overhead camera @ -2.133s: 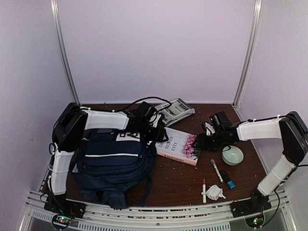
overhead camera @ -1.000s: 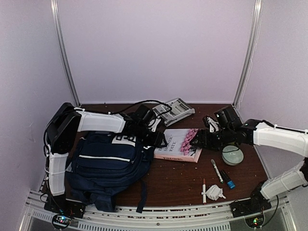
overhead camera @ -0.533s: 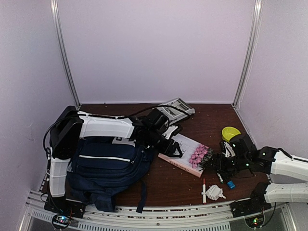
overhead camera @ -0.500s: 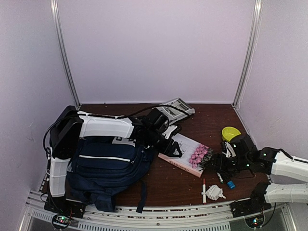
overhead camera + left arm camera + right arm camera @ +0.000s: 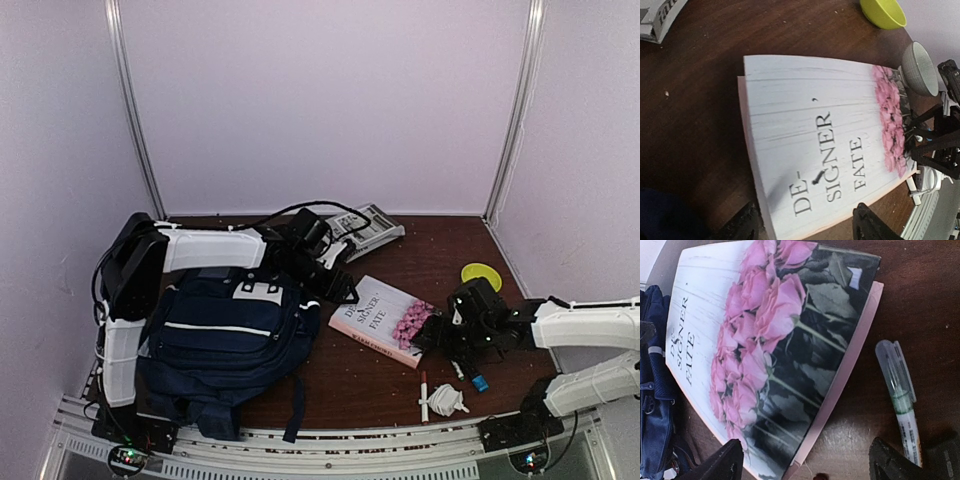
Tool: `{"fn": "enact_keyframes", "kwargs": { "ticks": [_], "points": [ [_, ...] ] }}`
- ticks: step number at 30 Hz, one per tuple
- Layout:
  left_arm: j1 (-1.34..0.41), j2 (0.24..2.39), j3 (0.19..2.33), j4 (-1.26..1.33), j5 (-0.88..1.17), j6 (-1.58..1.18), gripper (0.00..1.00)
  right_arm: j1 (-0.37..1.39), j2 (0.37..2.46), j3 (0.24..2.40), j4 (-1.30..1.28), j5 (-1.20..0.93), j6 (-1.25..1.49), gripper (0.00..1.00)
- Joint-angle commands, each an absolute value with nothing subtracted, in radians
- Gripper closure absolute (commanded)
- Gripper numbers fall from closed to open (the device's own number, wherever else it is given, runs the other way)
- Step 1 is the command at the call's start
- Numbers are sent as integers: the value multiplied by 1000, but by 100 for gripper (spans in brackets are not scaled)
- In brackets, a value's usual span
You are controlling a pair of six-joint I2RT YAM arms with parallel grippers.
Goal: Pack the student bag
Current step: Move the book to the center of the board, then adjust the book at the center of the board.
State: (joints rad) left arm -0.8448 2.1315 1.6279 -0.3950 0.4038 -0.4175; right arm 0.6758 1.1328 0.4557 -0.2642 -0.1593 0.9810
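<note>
Top external view: left gripper (image 5: pixel 343 291) and right gripper (image 5: pixel 434 339), jaws spread, flank a book (image 5: pixel 378 318) lying beside the backpack (image 5: pixel 225 335)

One bag (image 5: pixel 225 335), one book (image 5: pixel 383 318), two bowls (image 5: pixel 883 11), one calculator (image 5: pixel 365 228)

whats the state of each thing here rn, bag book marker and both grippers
student bag, lying on the table, front pocket up
book, closed, cover up, flat on the table, not gripped
left gripper, open, at the book's bag-side end
right gripper, open, at the book's rose end
marker, capped, lying beside the book
</note>
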Motion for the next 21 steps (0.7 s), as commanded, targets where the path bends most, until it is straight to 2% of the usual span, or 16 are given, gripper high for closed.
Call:
{"fn": "enact_keyframes", "kwargs": {
  "ticks": [1, 5, 9, 15, 21],
  "points": [
    [-851, 2196, 1670, -393, 404, -420, 33, 670, 1245, 495, -140, -143, 1001, 12],
    [-860, 2236, 1667, -391, 406, -420, 34, 669, 1307, 463, -62, -100, 1027, 13],
    [-858, 2278, 1665, -399, 412, -429, 39, 666, 1367, 480, -4, -127, 1002, 13],
    [-830, 2289, 1596, -294, 479, -501, 61, 663, 1363, 560, 4, -153, 937, 13],
    [-821, 2289, 1582, -284, 482, -505, 61, 654, 1343, 599, 131, -272, 938, 14]
  ]
}}
